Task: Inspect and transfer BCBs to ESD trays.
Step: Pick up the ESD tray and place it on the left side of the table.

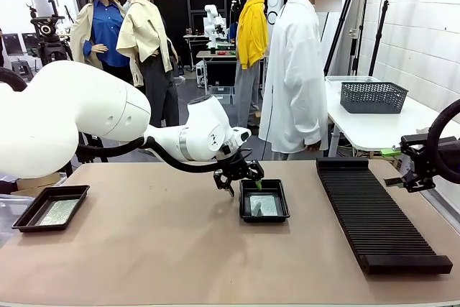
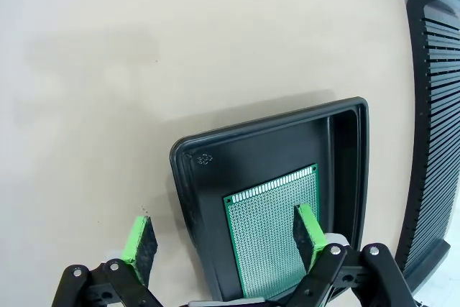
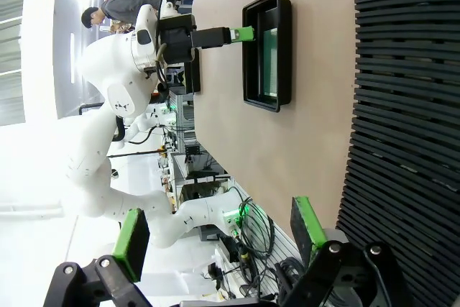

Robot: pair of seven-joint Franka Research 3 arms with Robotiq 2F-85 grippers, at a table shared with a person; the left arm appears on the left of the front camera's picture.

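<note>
The board (image 2: 277,239) and its tray (image 2: 198,177) run off the bottom edge.

One green BCB (image 2: 277,231) lies flat in the tray (image 2: 198,177) under the open jaws — another BCB (image 1: 59,211) sits in the far tray (image 1: 21,222).

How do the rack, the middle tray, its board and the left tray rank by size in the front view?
1. Rack, by far.
2. Left tray and middle tray: much alike, and the nearer left one only looks wider.
3. Board.
</note>
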